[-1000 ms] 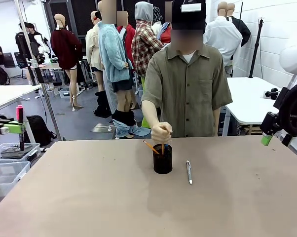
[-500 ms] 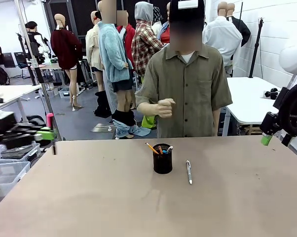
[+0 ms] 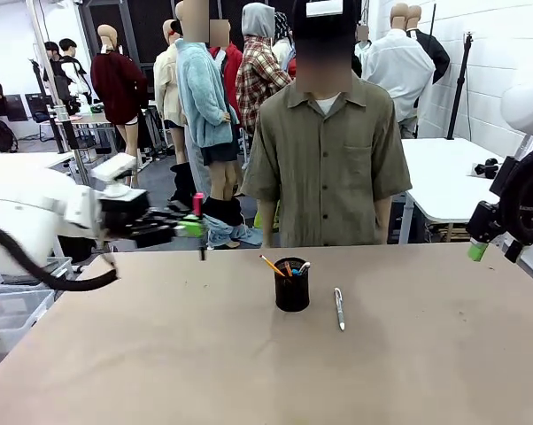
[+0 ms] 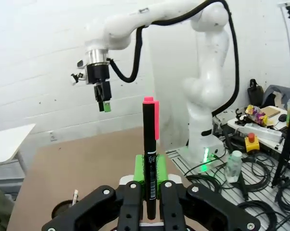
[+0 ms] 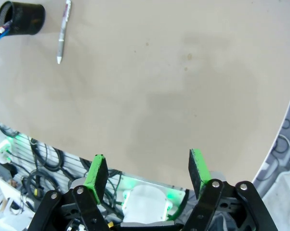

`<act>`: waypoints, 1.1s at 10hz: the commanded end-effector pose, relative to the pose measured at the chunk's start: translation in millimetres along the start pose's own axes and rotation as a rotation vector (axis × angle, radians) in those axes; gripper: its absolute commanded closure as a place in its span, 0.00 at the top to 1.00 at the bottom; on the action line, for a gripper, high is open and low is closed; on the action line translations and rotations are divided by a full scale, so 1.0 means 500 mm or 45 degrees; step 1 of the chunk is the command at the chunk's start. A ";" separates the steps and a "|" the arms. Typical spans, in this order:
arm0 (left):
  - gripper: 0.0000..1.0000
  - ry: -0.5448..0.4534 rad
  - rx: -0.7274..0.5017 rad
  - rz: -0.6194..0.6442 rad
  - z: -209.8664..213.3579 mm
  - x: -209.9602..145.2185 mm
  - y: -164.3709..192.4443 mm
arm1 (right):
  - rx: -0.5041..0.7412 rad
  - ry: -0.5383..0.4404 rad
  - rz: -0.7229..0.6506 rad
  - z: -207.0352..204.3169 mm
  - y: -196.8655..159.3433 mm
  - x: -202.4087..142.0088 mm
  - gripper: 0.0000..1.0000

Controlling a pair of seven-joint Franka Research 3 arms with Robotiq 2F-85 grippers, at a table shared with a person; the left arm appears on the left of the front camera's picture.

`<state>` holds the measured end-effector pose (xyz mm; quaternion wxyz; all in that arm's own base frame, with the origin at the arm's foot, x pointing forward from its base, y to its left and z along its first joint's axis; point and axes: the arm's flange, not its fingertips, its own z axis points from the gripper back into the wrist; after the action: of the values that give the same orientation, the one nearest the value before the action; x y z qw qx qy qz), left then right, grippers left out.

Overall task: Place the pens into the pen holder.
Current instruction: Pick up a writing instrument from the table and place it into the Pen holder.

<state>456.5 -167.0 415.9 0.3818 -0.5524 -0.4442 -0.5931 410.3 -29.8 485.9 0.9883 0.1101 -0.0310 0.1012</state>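
Above the far left edge of the desk (image 3: 160, 354), the left hand (image 3: 189, 227) is clamped on a black pen (image 3: 198, 211) with a pink cap, gripped upright around its middle between the green pads (image 4: 138, 169). Such a pen is judged light, stiff and smooth, so it may swivel in a two-pad pinch. The pen holder (image 3: 291, 284) stands mid-desk with a yellow pencil (image 3: 271, 265) and other pens inside. Being light mesh, it could probably tip if knocked. A silver pen (image 3: 339, 309) lies flat just beside it, apart from it. It is thin and likely to roll, and is best pinched across mid-barrel. The right hand (image 5: 147, 166) hangs wide and empty over the desk's right edge. The black pen's lower end shows below the pads, motion blur softens the left hand, and the holder's contents are too small to count.
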 end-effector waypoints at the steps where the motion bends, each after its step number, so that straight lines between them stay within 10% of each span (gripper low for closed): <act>1: 0.00 -0.005 0.049 -0.025 -0.032 -0.038 0.099 | -0.043 -0.006 0.015 -0.008 -0.002 -0.005 0.83; 11: 0.00 -0.087 0.127 0.101 -0.153 -0.206 0.329 | -0.043 -0.006 0.015 -0.008 -0.002 -0.005 0.83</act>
<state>586.5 -283.9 329.2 0.4080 -0.5577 -0.4727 -0.5470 410.2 -29.8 486.0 0.9882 0.1102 -0.0314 0.1012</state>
